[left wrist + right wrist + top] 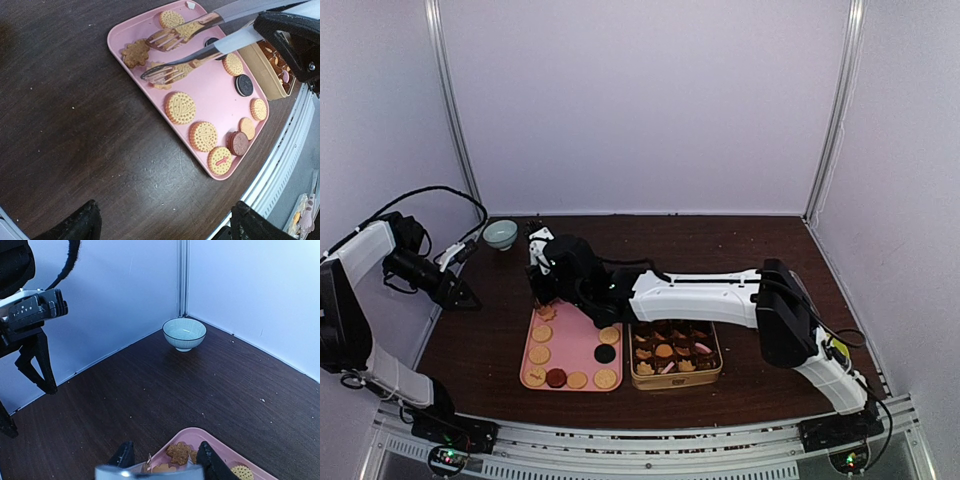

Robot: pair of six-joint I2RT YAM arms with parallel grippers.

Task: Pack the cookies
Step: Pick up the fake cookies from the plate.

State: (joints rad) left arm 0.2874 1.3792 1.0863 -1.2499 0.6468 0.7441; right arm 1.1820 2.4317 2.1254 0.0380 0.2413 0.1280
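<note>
Tan cookies [180,107] on a pink tray [117,36] bear unreadably small embossed marks.

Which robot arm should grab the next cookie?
Right. The right gripper holds the tongs over the tray, with the tips beside a flower cookie. The left gripper hangs off to the side, jaws open and empty.

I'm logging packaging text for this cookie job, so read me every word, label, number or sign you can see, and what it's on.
No text can be read here.
Faint pale print on the black housing of the left arm: too blurred to read.
Red mark on one round cookie: too small to tell if it is a character.
</note>
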